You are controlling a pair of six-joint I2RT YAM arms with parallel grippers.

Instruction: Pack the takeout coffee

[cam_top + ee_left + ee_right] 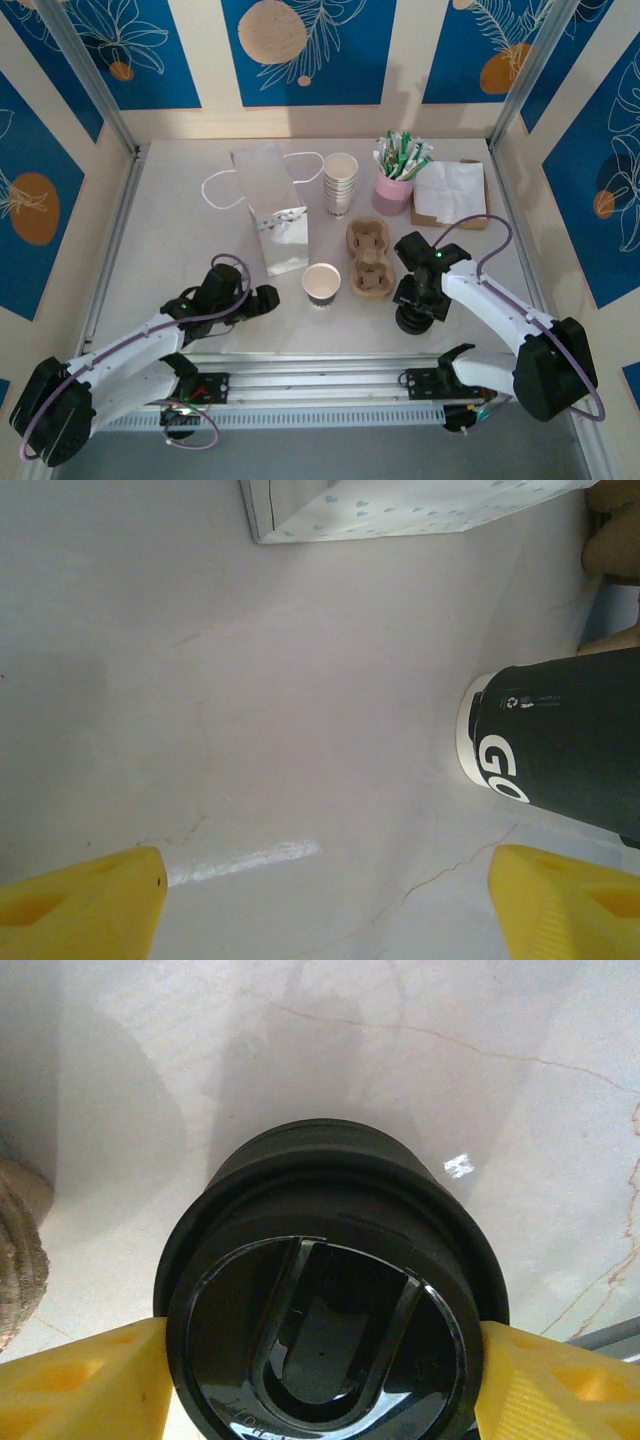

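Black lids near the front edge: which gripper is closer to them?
The right gripper. Its fingers flank the lids; the left gripper sits far left, beyond the cup.

The black lid is glossy moulded plastic. The right claw has matt yellow plastic fingers. The table is smooth, pale, faintly veined. The cup carrier is rough, matt brown pulp.
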